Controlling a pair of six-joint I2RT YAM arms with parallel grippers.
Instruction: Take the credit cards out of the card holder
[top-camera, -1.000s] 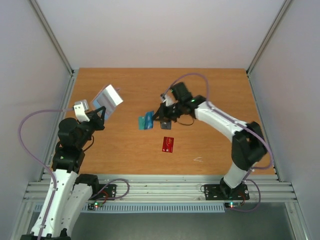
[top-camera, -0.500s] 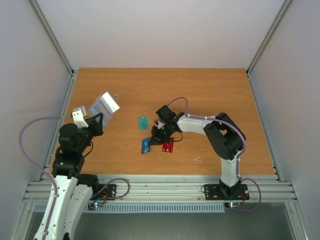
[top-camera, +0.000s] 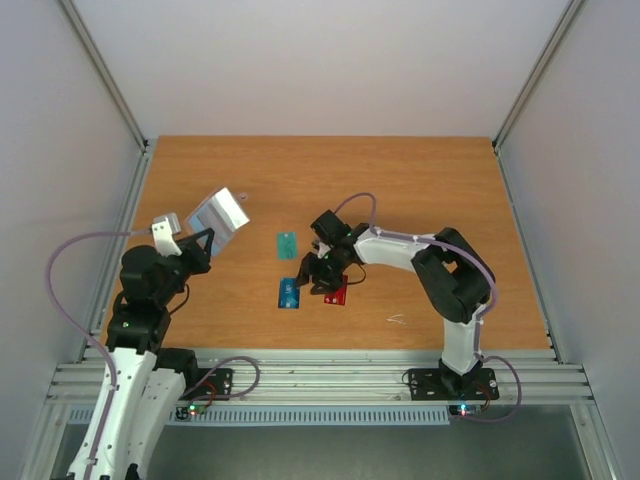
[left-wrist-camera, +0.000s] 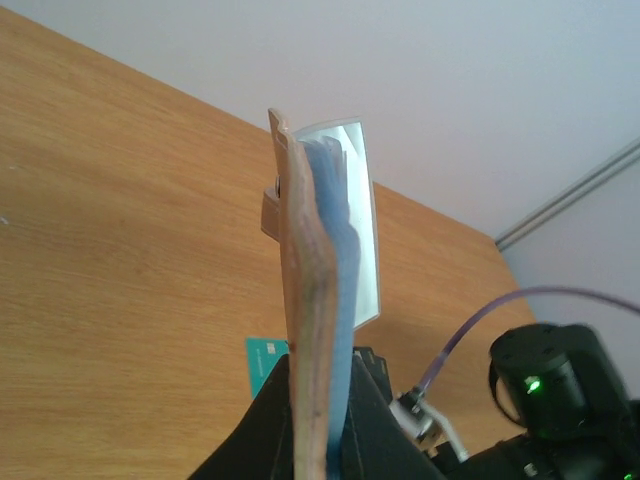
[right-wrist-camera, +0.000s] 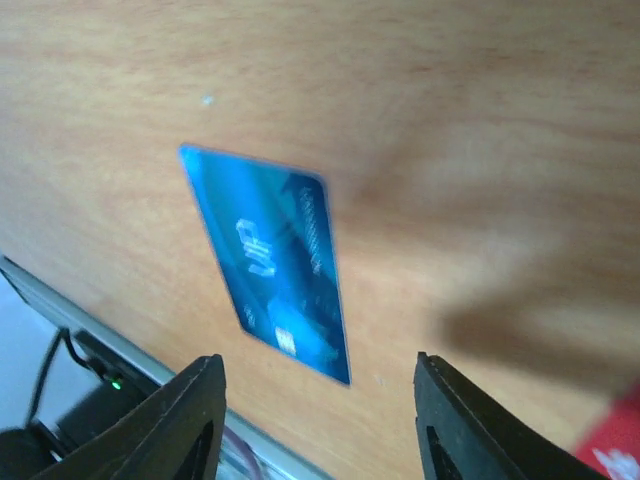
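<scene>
Two tools busy: our left tool (top-camera: 205, 237) is clamped on the lower edge of the card holder (left-wrist-camera: 310, 330), light and floppy, upright above the bench (top-camera: 430, 190). Our right tool (right-wrist-camera: 318, 395) stands apart just over the blue card (right-wrist-camera: 268, 262), thin, stiff and slick, so we'd pinch its edge.

Top of frame: the table (top-camera: 400, 175) shows open wood from wall to wall, the widest room for a pass.
Centre left: the teal-green card (top-camera: 287, 244) lies above the blue card (top-camera: 290, 293), both flat, with a narrow strip of wood between them.
Centre: the right gripper (top-camera: 318, 277) sits low over the wood, jaws apart, just beside the blue card and partly covering the red card (top-camera: 338, 296).
Lower right: the right arm (top-camera: 440, 265) arcs across and blocks that side.
Left: the left gripper (top-camera: 203, 236) clamps the card holder (top-camera: 217, 212), lifted off the table.
</scene>
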